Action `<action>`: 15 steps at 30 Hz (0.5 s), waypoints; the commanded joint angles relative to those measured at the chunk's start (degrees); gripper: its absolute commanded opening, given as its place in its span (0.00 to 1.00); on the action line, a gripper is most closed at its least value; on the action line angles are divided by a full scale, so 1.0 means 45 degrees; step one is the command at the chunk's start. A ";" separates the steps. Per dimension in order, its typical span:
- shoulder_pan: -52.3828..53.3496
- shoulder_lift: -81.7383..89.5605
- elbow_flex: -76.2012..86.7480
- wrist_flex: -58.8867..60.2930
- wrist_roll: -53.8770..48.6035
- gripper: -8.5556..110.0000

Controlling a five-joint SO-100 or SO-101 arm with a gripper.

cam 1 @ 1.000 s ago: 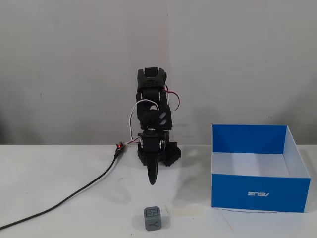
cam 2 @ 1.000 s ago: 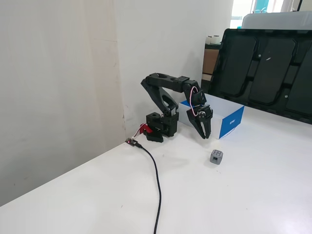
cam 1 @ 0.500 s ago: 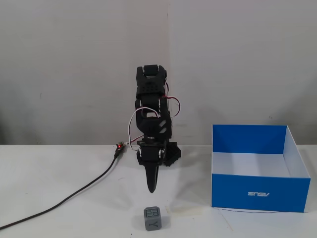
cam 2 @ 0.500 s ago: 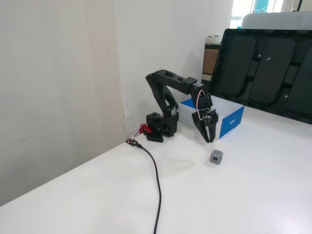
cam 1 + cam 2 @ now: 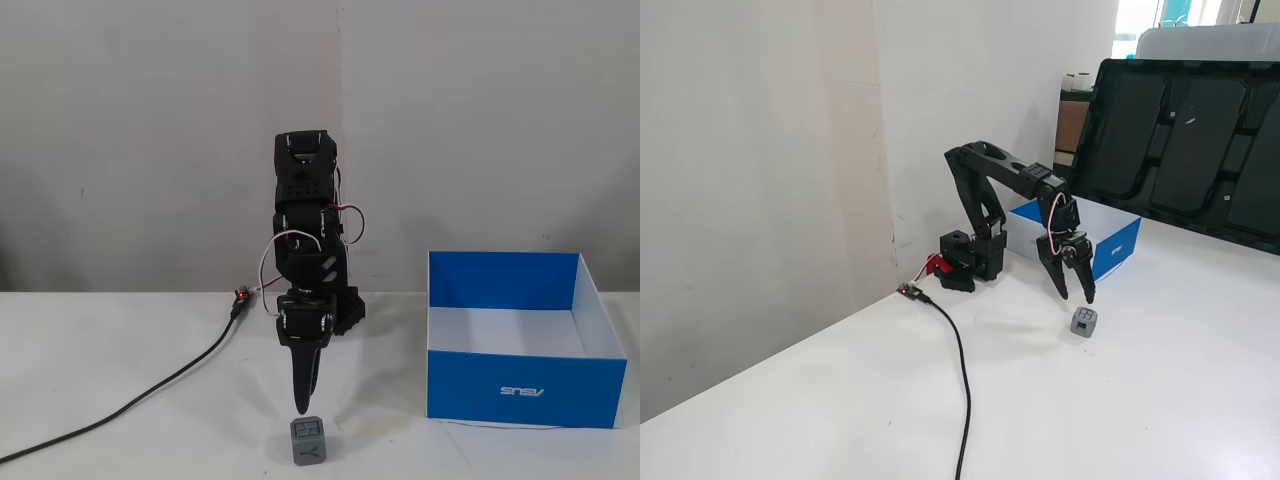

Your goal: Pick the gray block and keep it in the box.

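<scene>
The gray block (image 5: 308,441) is a small cube with a dark "Y" on its front. It sits on the white table near the front edge, and also shows in the other fixed view (image 5: 1085,321). My gripper (image 5: 303,405) points down at a slight tilt, just above and slightly behind the block, without touching it. In the side-on fixed view the gripper (image 5: 1076,296) has a gap between its two fingers and holds nothing. The blue box (image 5: 525,388) with a white inside stands empty to the right of the arm, and shows behind the arm in the other fixed view (image 5: 1118,248).
A black cable (image 5: 150,390) runs from a red connector (image 5: 240,296) by the arm's base to the left front edge; it also shows in the other fixed view (image 5: 962,380). A white wall stands close behind. A large black panel (image 5: 1185,140) leans at the back right.
</scene>
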 commanded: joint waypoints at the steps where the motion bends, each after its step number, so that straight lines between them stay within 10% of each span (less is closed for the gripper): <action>1: -0.0039 -0.0234 -0.1270 -0.0176 0.0078 0.26; 15: -0.0098 -0.2266 -0.2227 -0.0195 0.0078 0.27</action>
